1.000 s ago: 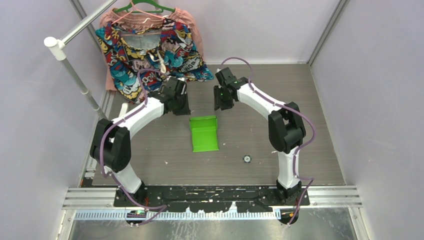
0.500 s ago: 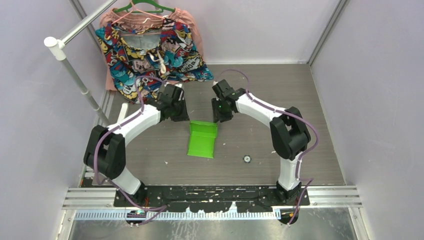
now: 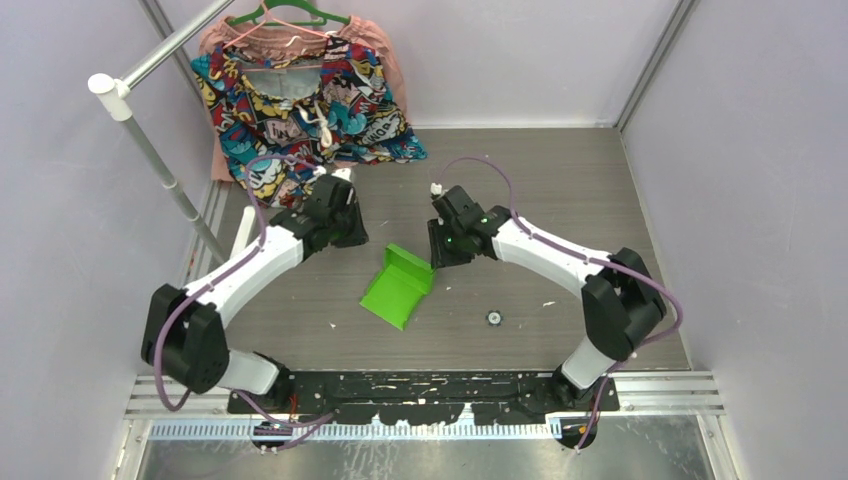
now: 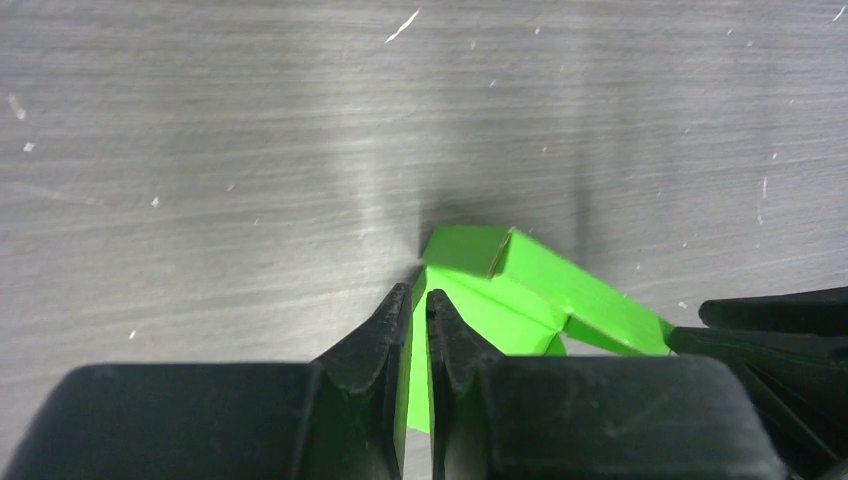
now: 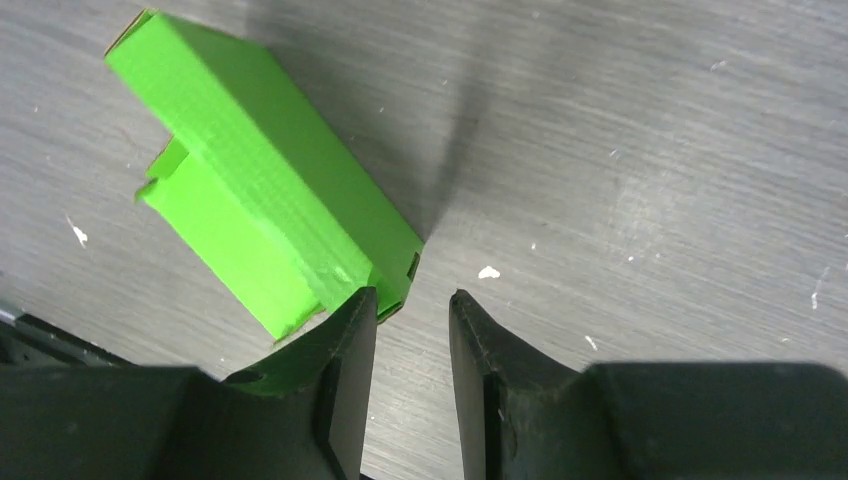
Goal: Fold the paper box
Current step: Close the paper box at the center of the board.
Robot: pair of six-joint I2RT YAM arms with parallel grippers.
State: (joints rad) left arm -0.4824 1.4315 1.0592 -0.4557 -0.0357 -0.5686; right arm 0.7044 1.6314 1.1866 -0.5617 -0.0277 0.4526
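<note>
Where the paper box (image 3: 395, 290) lies: near the middle of the bench (image 3: 560, 180), a little toward its left edge, set aslant with one end pointing to the near-left corner.
Box shape: lime-green card, partly folded, with a flat panel on the bench and a raised wall along its far end.
Left arm (image 3: 250, 270): reaches in from the left edge to the box's far-left corner.
Left jaws: almost closed, the fingers (image 4: 385, 340) holding nothing, clear of the green card below them.
Right arm (image 3: 545, 255): reaches in from the right edge to the box's far-right corner.
Right jaws: parted by a narrow gap with bare bench showing in it, gripping nothing. One finger (image 5: 345, 350) sits at the box's corner, and I cannot tell whether it touches.
Far-left corner: a patterned garment (image 3: 300, 100) on a green hanger (image 3: 290, 12).
Toward the near edge, right of the box: a small dark round thing (image 3: 493, 318), well apart from the card.
</note>
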